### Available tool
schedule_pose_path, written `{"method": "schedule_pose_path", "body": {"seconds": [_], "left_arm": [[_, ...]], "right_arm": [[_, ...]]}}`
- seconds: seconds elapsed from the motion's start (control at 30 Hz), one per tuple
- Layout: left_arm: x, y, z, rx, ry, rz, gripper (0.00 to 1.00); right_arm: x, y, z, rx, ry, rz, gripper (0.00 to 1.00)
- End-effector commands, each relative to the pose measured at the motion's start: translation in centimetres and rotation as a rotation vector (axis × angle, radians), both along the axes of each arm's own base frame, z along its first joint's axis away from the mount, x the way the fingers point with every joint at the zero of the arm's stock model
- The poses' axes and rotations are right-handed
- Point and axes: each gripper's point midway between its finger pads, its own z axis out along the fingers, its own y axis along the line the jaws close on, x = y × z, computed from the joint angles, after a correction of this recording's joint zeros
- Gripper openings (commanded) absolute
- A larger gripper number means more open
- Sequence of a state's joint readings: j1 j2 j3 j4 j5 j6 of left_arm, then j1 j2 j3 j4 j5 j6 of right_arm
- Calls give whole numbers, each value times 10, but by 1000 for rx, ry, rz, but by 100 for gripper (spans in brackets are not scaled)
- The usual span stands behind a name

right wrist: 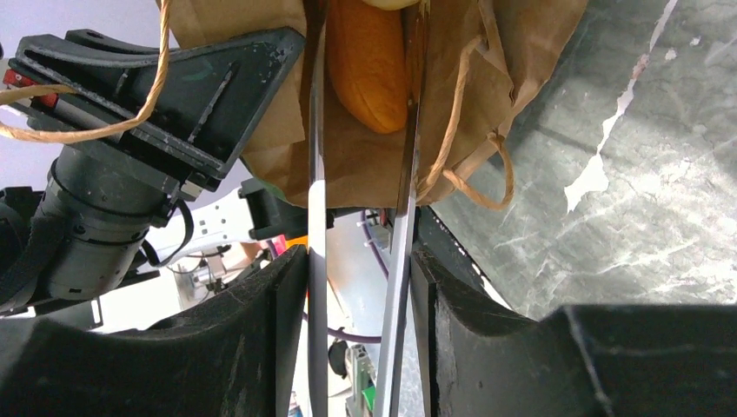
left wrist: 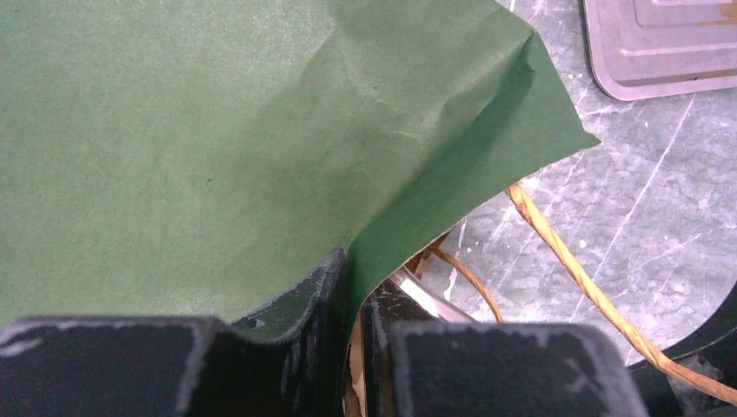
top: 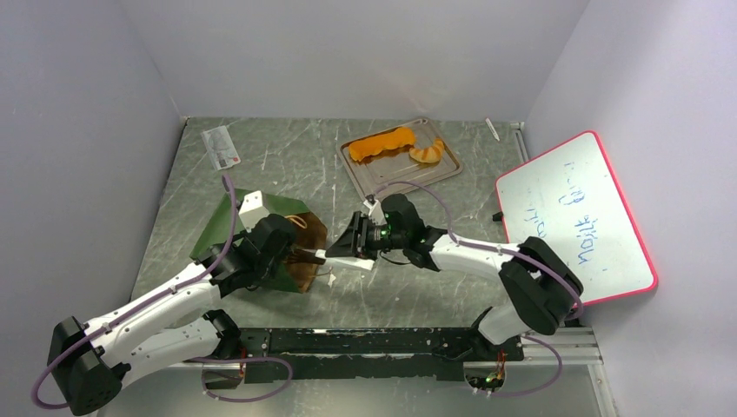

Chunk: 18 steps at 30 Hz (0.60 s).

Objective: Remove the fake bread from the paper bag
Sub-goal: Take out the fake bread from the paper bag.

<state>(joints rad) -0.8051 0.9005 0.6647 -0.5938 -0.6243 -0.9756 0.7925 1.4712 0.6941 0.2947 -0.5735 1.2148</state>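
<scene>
The dark green paper bag lies on its side, its brown mouth facing right. My left gripper is shut on the bag's upper edge, holding the mouth up. My right gripper is shut on a pair of metal tongs, whose two blades reach into the mouth. An orange piece of fake bread sits between the blade tips inside the bag; I cannot tell whether they pinch it. From above, the right gripper faces the left gripper across the opening.
A grey metal tray at the back holds an orange baguette and a croissant. A red-framed whiteboard leans at the right. A card lies at the back left. The bag's cord handles loop out at its mouth.
</scene>
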Motion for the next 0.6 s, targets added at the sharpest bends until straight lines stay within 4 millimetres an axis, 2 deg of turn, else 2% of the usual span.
{"method": "schedule_pose_path", "body": {"seconds": [0.0,0.57], "left_arm": [[6,-9,15,-41,-43,-11,7],[5,-12,9,-39,-22,-21,7]], "right_arm": [[5,13,15,51,-48,31,45],[20,34,-7,35,-30,61,49]]}}
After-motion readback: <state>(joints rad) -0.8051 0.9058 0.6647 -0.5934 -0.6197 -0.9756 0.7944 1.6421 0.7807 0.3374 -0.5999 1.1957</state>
